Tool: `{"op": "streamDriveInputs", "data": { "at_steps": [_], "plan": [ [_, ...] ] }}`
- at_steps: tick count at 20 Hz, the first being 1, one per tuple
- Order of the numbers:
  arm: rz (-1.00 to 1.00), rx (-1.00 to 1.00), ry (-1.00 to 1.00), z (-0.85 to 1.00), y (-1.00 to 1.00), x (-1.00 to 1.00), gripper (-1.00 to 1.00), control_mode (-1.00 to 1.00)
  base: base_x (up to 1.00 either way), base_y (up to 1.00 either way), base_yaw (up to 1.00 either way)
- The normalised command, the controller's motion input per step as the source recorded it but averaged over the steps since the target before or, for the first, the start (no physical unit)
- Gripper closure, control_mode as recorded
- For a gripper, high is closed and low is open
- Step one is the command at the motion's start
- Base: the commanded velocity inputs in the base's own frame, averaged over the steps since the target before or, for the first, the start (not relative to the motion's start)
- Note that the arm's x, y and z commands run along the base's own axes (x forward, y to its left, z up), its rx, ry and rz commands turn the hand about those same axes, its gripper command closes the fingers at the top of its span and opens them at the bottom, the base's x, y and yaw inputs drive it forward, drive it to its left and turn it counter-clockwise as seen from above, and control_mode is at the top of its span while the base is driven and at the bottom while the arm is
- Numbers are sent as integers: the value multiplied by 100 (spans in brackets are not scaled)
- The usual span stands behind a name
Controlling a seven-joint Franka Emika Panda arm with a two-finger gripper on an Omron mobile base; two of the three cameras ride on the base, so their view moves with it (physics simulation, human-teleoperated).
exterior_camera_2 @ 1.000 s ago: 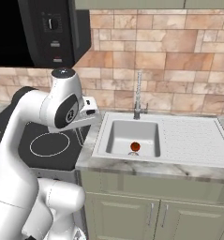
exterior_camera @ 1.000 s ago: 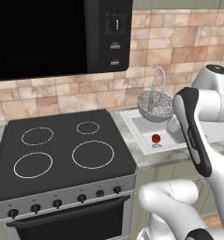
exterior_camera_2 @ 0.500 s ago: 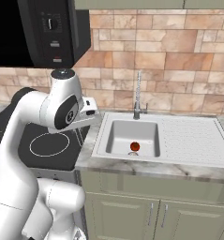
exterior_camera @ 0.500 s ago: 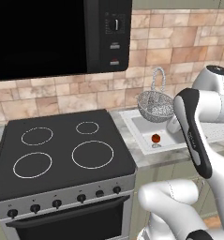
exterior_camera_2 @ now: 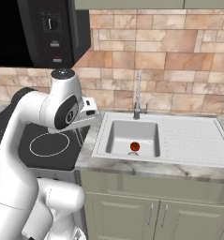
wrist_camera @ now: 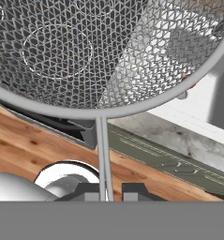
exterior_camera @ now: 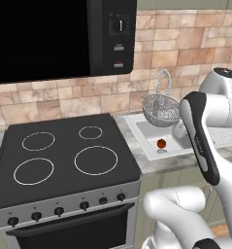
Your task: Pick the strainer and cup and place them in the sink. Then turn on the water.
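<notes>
Hand view: jaws closed on the strainer (wrist_camera: 85, 51) by its thin handle, bowl reaching toward 12 o'clock. Left base view has it hanging in the air, basin not beneath it.

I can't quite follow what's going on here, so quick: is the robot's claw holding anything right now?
Gripper: closed on the thin handle of the round, grey metal mesh strainer, which hangs in the air left of the white sink.
</notes>
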Motion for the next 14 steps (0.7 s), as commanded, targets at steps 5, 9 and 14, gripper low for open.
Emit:
{"op": "streamDriveInputs", "data": {
  "at_steps": [5, 9, 14],
  "plan": [
    [0, 0, 0, 0, 0, 0, 100, 100, 0, 0, 0],
    [0, 0, 0, 0, 0, 0, 100, 100, 0, 0, 0],
    [0, 0, 0, 0, 0, 0, 100, -100, 0, 0, 0]
  ]
}}
